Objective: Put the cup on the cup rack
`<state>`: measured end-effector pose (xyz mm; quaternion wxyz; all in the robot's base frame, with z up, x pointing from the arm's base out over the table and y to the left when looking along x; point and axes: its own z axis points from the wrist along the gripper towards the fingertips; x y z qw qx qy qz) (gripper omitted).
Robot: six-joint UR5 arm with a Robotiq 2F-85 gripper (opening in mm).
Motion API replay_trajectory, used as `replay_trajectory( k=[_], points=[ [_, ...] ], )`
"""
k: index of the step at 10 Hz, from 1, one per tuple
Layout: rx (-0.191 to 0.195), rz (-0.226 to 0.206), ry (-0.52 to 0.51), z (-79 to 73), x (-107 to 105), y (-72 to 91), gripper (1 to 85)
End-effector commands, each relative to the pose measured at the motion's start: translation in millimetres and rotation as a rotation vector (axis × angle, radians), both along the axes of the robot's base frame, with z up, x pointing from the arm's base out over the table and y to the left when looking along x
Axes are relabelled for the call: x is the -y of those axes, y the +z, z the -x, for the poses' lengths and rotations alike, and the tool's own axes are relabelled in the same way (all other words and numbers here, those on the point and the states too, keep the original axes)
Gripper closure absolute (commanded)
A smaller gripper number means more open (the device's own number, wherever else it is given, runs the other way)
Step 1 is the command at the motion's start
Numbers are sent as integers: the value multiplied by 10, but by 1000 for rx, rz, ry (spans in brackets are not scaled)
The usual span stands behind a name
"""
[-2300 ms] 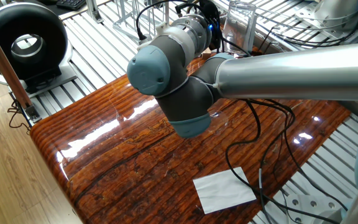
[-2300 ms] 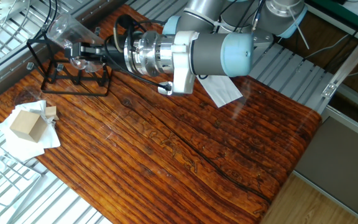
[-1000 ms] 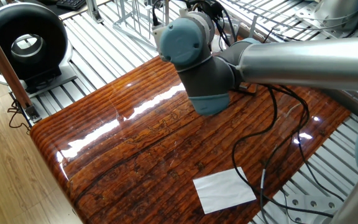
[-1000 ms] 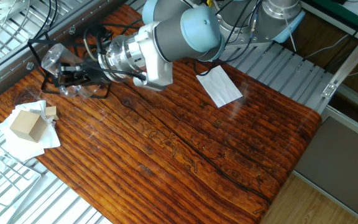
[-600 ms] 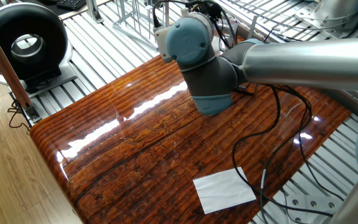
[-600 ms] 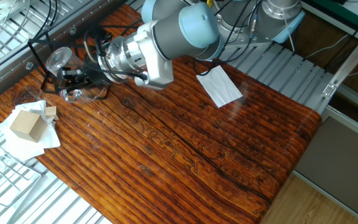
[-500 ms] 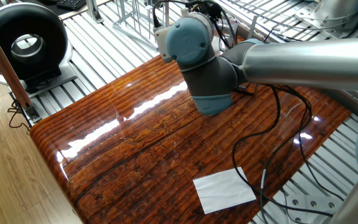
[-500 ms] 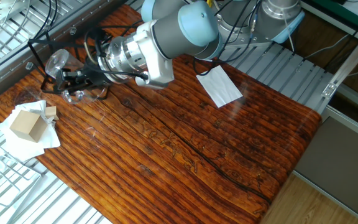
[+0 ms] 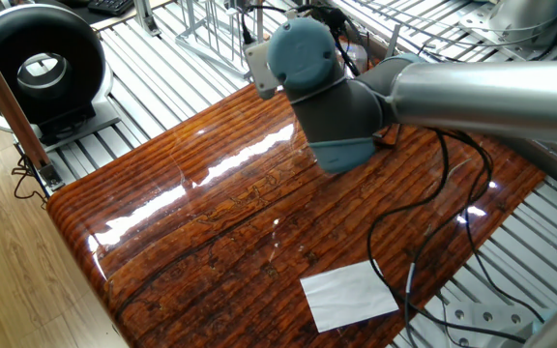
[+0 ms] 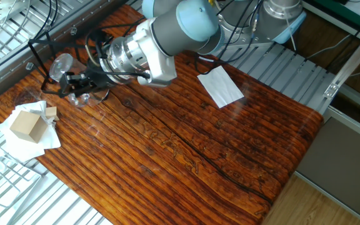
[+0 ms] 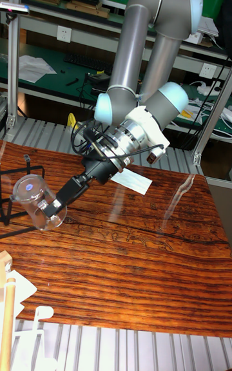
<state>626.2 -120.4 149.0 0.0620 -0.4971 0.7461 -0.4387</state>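
Cup point(image 11: 33, 200) clenched in claw point(image 11: 51, 206), tilted, mouth toward cup rack point(image 11: 14, 198) just beside, rods not yet entered.

one clear cup point(image 11: 32, 199); one black wire cup rack point(image 10: 39, 53), one gripper point(image 11: 50, 207); one white paper sheet point(image 10: 220, 85), one small cardboard box point(image 10: 27, 125)

Your end effector point(image 11: 50, 206) with the cup point(image 11: 33, 201) sits tight against the rack point(image 10: 45, 53) at the worktop point(image 10: 186, 156) corner; the wooden block point(image 10: 27, 125) on paper hems it just beside, while the worktop middle lies open up to the white sheet point(image 10: 220, 86)
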Motion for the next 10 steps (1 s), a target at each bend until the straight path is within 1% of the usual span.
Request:
replay_trajectory(
  k=[1,2,3,4,5,6,8,9,10],
  points=[
    [-70,-74,-25,259,0,-178,477],
    [-90,-85,-39,341,10,-221,477],
    [-101,-95,-45,388,-4,-264,470],
    [-102,-105,-55,421,-30,-293,470],
    [-110,-140,-77,496,-131,-335,470],
    [-114,-148,-93,547,-209,-298,470],
    [-123,-154,-122,613,-344,-153,497],
    [-132,-179,-117,599,-417,-114,500],
    [-140,-179,-115,584,-422,-47,497]
  ],
)
